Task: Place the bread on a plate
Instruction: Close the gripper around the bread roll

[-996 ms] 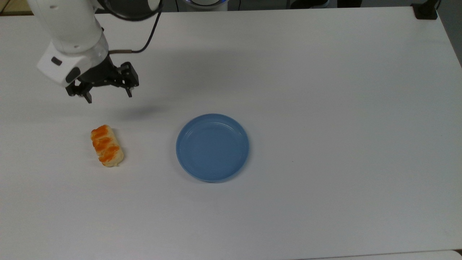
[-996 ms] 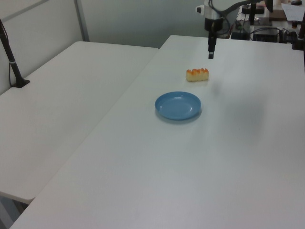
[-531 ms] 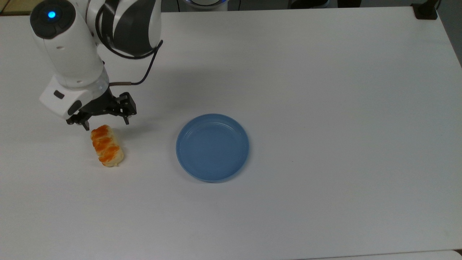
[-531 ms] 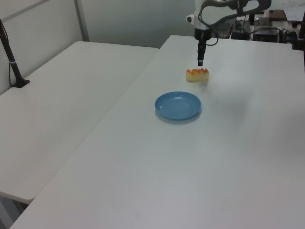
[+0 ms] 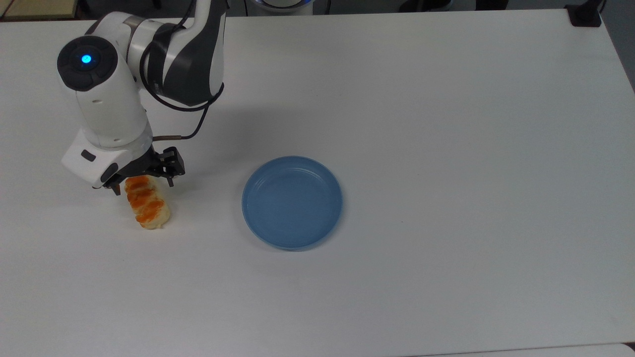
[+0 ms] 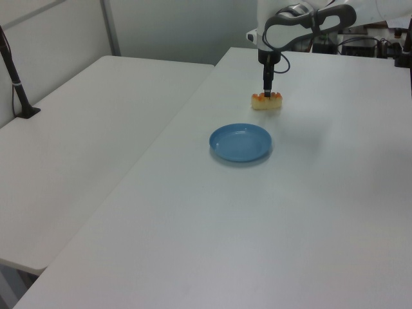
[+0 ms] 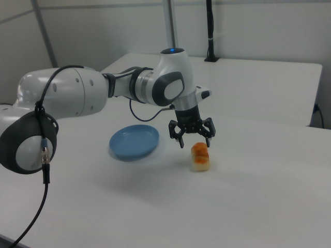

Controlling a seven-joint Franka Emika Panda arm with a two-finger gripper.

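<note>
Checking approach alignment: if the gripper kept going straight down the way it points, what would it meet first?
Most likely the bread: the open gripper points down over its near end, fingers straddling it. Remaining height is hard to judge.

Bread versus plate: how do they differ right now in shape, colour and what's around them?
The bread is small, oblong, cream with orange glazed bumps; the plate is round, shallow, plain blue and much wider. The open end effector hovers over one end of the bread; nothing is near the plate, which lies empty. Both rest on the white table.
</note>
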